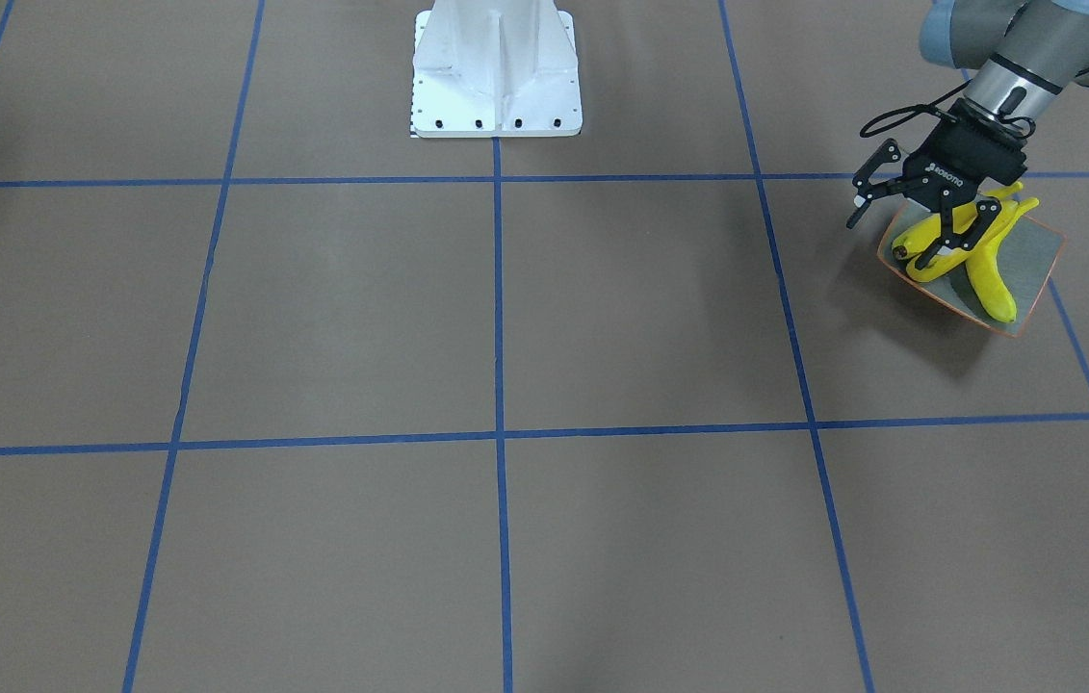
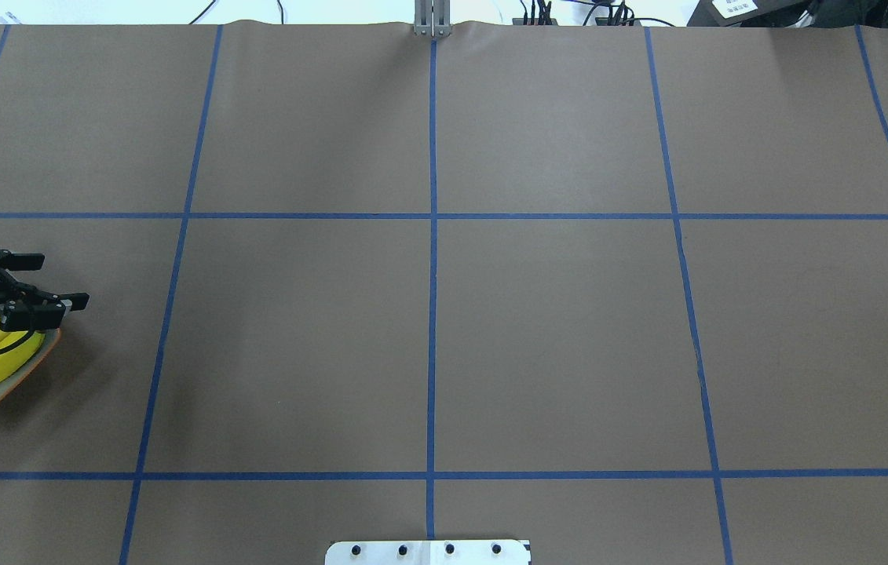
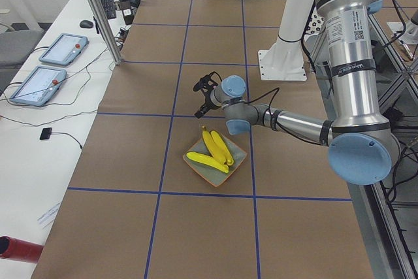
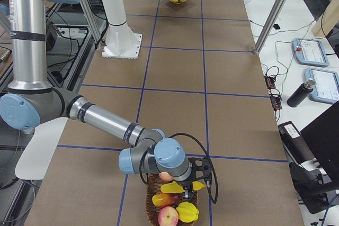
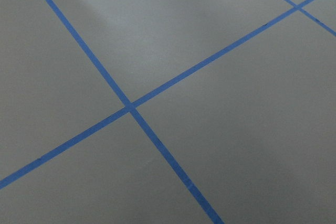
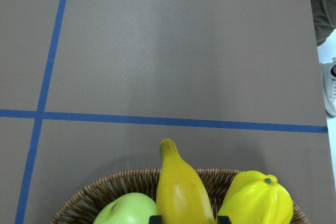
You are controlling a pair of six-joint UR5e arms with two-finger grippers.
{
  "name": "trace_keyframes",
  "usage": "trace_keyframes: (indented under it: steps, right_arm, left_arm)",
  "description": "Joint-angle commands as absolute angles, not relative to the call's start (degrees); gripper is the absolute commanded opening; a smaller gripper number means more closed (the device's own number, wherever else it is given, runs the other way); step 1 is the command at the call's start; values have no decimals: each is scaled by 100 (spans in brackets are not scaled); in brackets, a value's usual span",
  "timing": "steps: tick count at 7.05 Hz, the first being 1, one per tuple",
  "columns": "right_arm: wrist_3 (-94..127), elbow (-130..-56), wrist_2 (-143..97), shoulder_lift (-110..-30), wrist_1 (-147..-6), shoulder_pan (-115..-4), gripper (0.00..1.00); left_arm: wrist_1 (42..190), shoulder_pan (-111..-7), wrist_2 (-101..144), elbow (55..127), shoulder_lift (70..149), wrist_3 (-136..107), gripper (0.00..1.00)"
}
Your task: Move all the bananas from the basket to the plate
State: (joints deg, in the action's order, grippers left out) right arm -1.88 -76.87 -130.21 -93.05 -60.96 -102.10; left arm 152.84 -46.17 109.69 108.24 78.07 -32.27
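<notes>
Left pincer (image 1: 889,241) wide open above plate (image 1: 1035,258) w/ three bananas (image 1: 989,279); right pincer (image 6: 188,219) raised above basket (image 6: 105,188), apparently clamped on fourth banana (image 6: 181,184).

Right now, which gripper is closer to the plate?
Left. The left gripper hovers open just above the plate, at its edge, over the bananas on it. The right gripper is far off at the other end, over the basket, shut on a banana.
</notes>
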Motion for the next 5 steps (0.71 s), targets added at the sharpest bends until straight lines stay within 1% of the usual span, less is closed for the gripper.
trace_keyframes:
  steps: [1,2,3,4,5]
  right_arm:
    - [-457,-8522,-13017,-8888,-7622,-10529,0]
    - [-396,-8656,-13008,-8703,-7916,-10529,0]
    - [-213,-8649,-13043,-8623,-7954,-10451,0]
    - [268,-8666,-13191,-8518,-7919,-10302,0]
    - [1003,-8823,-13453,-8430,-7884,-9901,0]
  left_arm:
    - [15284,-4614,10969,10819,7813,-3234,99]
    - [15284,-4606,10969,10811,7857,-3478,99]
    - [15284,-4597,10969,10819,8066,-3863,99]
    - [15293,-4597,10969,10811,8295,-4206,99]
    - [15284,-4588,10951,10776,8688,-4662,99]
